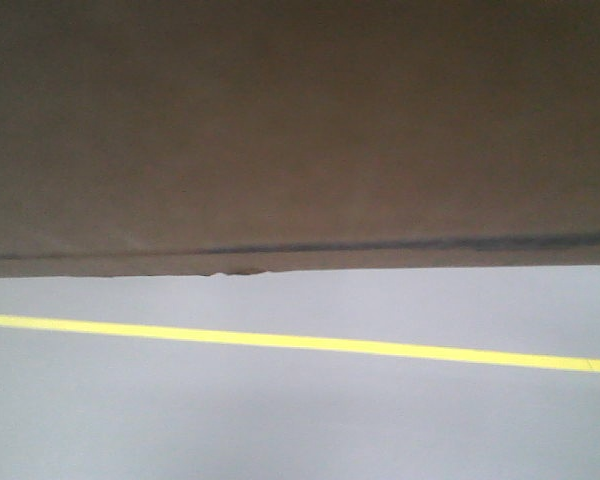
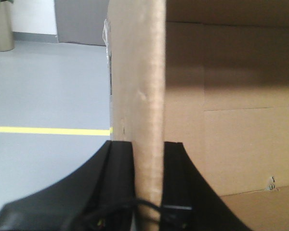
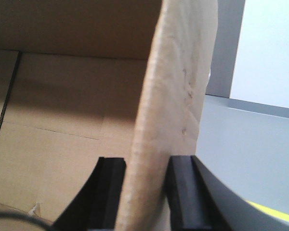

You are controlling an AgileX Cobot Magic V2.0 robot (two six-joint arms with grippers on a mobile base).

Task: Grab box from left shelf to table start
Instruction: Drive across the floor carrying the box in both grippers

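The box (image 1: 300, 130) is a brown corrugated carton. In the front view its side fills the upper part of the frame from edge to edge, with a thin dark printed line running just above its lower edge. Both wrist views look into the open carton, where only bare cardboard panels, fold creases and a small torn spot near a flap seam are visible. The left gripper (image 2: 148, 147) sits astride one upright side wall of the box (image 2: 149, 96). Its black jaws are closed onto the cardboard, one on the outer face and one on the inner face, parted only by the wall's thickness. The right gripper (image 3: 145, 161) holds the opposite wall (image 3: 178, 96) in the same way, jaws pressed against both faces, and that wall leans slightly in this view. A dark cable (image 3: 9, 217) crosses the lower left corner of the right wrist view. Below the carton in the front view lies a grey floor (image 1: 300, 410) crossed by a yellow floor line (image 1: 300, 342); what supports the carton from underneath cannot be determined. The left wrist view shows the same yellow line (image 2: 48, 130) outside the box, a gold-coloured planter (image 2: 1, 29) standing well away near the white wall, and a grey wall panel (image 2: 79, 21) beside it. The right wrist view shows a grey panel (image 3: 226, 48) and a white wall (image 3: 269, 48) beyond the gripped side.
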